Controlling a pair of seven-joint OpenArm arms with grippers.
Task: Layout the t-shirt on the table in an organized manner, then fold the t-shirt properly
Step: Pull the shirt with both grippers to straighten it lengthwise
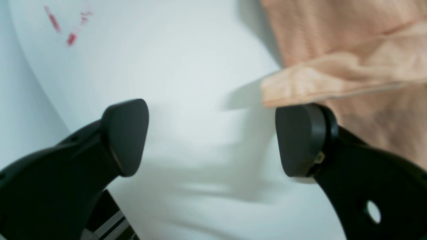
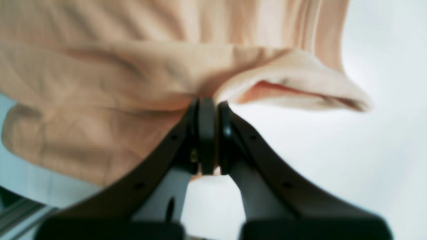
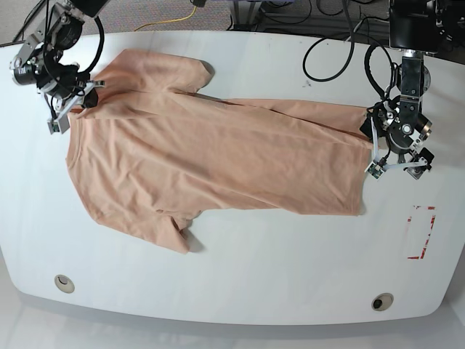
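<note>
The peach t-shirt (image 3: 211,153) lies spread across the white table (image 3: 240,291), hem to the right and sleeves at the top and bottom. My right gripper (image 3: 76,102) is shut on the shirt's far-left edge near the upper sleeve. In the right wrist view the closed gripper (image 2: 208,103) pinches a fold of the t-shirt (image 2: 133,66). My left gripper (image 3: 392,156) is open beside the hem's upper right corner. In the left wrist view the left gripper (image 1: 213,140) stands wide over bare table, the t-shirt's edge (image 1: 350,66) just beyond the right fingertip (image 1: 300,140).
A red tape rectangle (image 3: 421,233) marks the table right of the hem and also shows in the left wrist view (image 1: 70,26). Two round grommets (image 3: 64,283) (image 3: 382,301) sit near the front edge. Black cables (image 3: 334,51) hang over the back right.
</note>
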